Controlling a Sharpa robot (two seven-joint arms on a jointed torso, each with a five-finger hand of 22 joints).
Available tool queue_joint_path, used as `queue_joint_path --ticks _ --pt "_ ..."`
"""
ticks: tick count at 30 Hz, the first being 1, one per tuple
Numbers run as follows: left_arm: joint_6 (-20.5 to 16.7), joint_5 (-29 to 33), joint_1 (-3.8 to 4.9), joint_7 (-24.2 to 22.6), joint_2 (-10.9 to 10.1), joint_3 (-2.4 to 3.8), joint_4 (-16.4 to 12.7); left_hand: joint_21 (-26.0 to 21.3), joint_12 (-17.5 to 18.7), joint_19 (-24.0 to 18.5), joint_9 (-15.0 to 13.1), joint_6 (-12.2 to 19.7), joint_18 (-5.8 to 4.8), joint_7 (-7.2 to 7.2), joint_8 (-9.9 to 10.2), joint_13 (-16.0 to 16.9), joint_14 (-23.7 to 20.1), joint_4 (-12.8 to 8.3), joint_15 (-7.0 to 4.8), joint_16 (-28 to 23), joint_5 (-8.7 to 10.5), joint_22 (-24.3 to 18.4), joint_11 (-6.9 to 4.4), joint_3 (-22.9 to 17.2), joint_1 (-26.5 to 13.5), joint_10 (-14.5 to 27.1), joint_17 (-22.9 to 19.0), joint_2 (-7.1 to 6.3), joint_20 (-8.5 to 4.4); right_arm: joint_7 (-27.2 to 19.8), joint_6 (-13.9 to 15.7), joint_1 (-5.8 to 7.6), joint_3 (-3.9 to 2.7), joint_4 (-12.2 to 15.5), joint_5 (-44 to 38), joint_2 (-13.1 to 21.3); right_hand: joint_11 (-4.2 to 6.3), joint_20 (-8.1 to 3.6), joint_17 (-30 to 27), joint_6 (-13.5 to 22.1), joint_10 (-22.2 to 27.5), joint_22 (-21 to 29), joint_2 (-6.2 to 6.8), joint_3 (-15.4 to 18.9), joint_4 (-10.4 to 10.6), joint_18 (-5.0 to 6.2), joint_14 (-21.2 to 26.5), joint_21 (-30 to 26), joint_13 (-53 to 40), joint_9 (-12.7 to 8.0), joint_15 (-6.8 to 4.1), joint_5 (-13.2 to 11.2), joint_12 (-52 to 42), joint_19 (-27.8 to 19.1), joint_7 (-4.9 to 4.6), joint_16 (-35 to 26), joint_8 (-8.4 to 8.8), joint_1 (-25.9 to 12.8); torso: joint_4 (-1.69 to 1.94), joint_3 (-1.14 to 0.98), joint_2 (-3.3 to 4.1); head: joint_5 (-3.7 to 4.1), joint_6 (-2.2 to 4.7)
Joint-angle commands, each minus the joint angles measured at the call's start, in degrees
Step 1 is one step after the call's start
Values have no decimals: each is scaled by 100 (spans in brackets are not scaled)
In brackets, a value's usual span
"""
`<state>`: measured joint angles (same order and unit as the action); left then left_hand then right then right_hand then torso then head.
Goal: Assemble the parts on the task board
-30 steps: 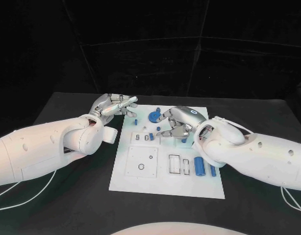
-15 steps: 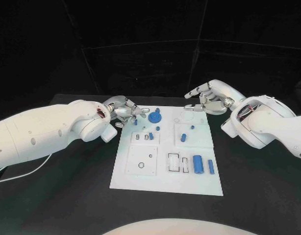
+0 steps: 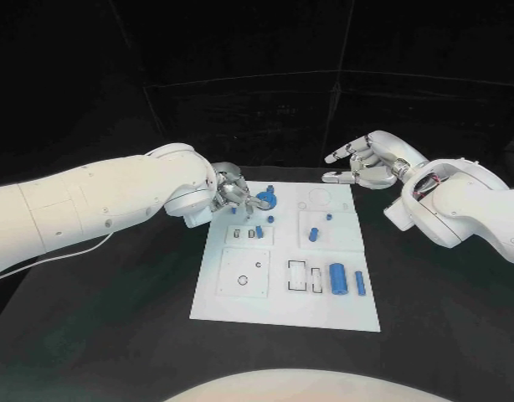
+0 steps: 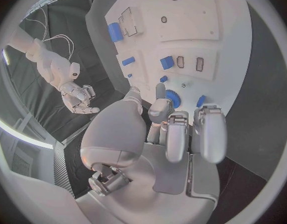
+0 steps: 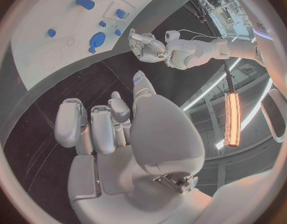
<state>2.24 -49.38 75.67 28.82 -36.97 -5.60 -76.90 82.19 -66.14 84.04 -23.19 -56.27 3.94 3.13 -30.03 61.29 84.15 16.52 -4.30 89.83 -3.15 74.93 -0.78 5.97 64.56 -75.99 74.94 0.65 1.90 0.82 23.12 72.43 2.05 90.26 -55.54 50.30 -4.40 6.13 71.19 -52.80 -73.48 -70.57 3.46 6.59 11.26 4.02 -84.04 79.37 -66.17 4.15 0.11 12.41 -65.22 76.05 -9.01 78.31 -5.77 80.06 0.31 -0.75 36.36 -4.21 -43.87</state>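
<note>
the task board [image 3: 287, 289] lies flat in the middle of the black table [image 3: 112, 318], its long side running away from the robot. blue parts stand or lie on it: a round blue disc [image 3: 265, 199] near the far left corner, a small piece [image 3: 259, 232] beside the two little slots, another small piece [image 3: 269, 219] just beyond it, one tilted short peg [image 3: 313, 234] and one dot-like piece [image 3: 328, 219] in the right middle, and a thick cylinder [image 3: 338, 280] with one slimmer bar [image 3: 358, 283] side by side in the near right part; with two more small pieces near the disc that makes nine blue parts i can count in the head view, though tiny ones may be hidden by the left fingers. the left hand [image 3: 232, 194] sits at the board's far left edge, fingers curled close by the blue disc; whether it grips anything i cannot tell. the right hand [image 3: 372, 159] hangs beyond the far right corner, above the table and apart from the board, fingers spread and loose, nothing in them
</note>
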Motion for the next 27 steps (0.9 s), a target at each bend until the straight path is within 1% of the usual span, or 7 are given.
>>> queue_joint_path --ticks 1,6,10,13,15,22,27 --pt "335 -315 37 441 155 -21 111 40 -72 181 -101 58 -123 -9 -112 72 585 -2 -40 17 19 89 -32 84 -2 -43 1506 83 -41 174 -107 14 -4 -31 156 -25 39 2 -13 -52 -3 17 14 46 17 62 -172 -32 11 3 -38 47 11 -59 3 -37 -32 -48 -3 0 1 -4 3" --pt "538 -324 51 553 371 -54 292 70 -112 194 -211 90 -131 -27 -230 108 585 0 -52 17 19 142 -48 173 -4 -61 1506 125 -52 230 -126 14 -4 -50 172 -52 42 -2 -41 -50 -2 44 -4 78 27 67 -169 -54 24 2 -42 103 14 -70 5 -63 -40 -38 0 0 10 -6 -12" --pt "684 -327 55 619 497 -110 419 76 -116 196 -233 103 -133 -29 -252 111 585 -1 -54 17 19 153 -50 193 -6 -62 1506 134 -54 256 -136 15 -4 -59 176 -68 43 -3 -53 -49 -1 56 -10 91 30 70 -167 -63 28 1 -43 129 15 -76 6 -74 -44 -32 0 1 8 -7 -27" --pt "766 -328 56 644 581 -141 510 78 -117 197 -244 108 -134 -30 -261 110 585 -3 -55 17 19 158 -51 200 -3 -61 1506 141 -55 273 -141 15 -4 -61 177 -76 43 -4 -53 -49 -2 59 -14 98 31 70 -168 -66 29 1 -44 142 14 -76 7 -76 -46 -28 8 9 13 -4 -35" --pt "821 -329 55 661 640 -160 574 81 -116 198 -251 112 -134 -31 -268 109 585 -6 -56 17 18 162 -51 203 1 -60 1506 146 -55 286 -145 15 -4 -65 178 -81 44 -5 -59 -49 -3 64 -19 105 33 71 -168 -71 31 1 -45 155 13 -78 8 -82 -48 -24 9 10 11 -2 -42" --pt "991 -329 54 719 733 -180 710 90 -128 201 -296 134 -137 -36 -311 119 585 -17 -59 17 15 180 -56 219 29 -64 1506 184 -59 304 -149 15 -3 -95 178 -98 47 -8 -63 -47 -3 70 -35 124 37 72 -170 -78 37 0 -47 200 12 -76 9 -90 -54 -9 2 11 16 -13 -56" --pt "1095 -330 53 757 762 -185 762 99 -123 205 -318 143 -140 -39 -333 110 585 -21 -61 17 14 196 -58 224 42 -61 1506 204 -60 310 -155 15 -3 -112 178 -107 48 -9 -68 -46 -3 75 -43 135 39 72 -171 -83 41 -1 -49 228 12 -76 10 -96 -58 -1 8 10 12 -2 -70"
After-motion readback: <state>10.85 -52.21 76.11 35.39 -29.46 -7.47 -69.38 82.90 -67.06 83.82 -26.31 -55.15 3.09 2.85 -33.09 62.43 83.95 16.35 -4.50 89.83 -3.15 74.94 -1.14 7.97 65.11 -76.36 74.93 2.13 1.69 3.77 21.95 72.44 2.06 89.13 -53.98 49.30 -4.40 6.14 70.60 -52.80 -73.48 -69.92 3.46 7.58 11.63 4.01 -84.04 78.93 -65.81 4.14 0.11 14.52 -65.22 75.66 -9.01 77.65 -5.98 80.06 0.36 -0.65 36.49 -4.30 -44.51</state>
